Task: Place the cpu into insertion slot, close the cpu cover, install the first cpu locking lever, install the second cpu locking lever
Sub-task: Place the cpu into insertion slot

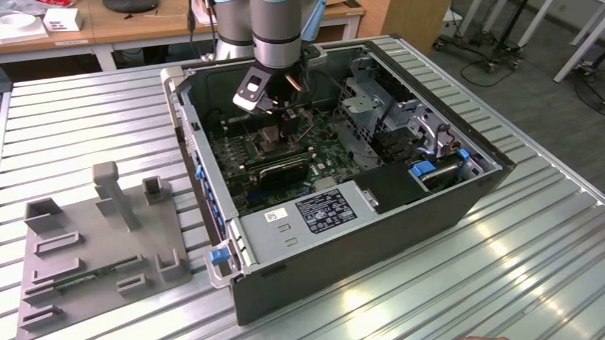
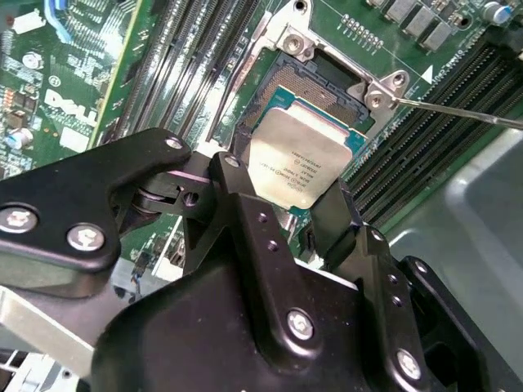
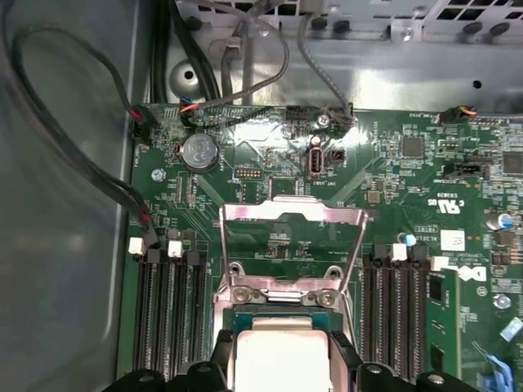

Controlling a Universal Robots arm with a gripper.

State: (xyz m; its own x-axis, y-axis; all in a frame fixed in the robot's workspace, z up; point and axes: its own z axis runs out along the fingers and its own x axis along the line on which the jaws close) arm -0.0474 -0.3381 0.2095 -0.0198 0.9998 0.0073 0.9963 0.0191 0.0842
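Observation:
My gripper (image 2: pixel 290 196) is shut on the cpu (image 2: pixel 298 159), a pale silver-tan square chip pinched by two opposite edges between the black fingers (image 2: pixel 237 175). The chip hangs over the insertion slot (image 2: pixel 315 82), whose pin field shows past its far edge; I cannot tell whether it touches. In the first wrist view the cpu (image 3: pixel 278 355) sits between the fingertips, and the cpu cover (image 3: pixel 292 214) stands swung open behind the slot. A thin locking lever (image 2: pixel 458 110) juts out beside the slot. In the exterior view the gripper (image 1: pixel 274 117) is down inside the computer case (image 1: pixel 378 212).
Memory slots (image 3: pixel 167 302) flank the socket on both sides. Black cables (image 3: pixel 73 155) run along the case wall. A power supply (image 1: pixel 321 209) and drive cage (image 1: pixel 378 106) crowd the case. A grey fixture (image 1: pixel 104 234) lies on the slatted table at the exterior view's left.

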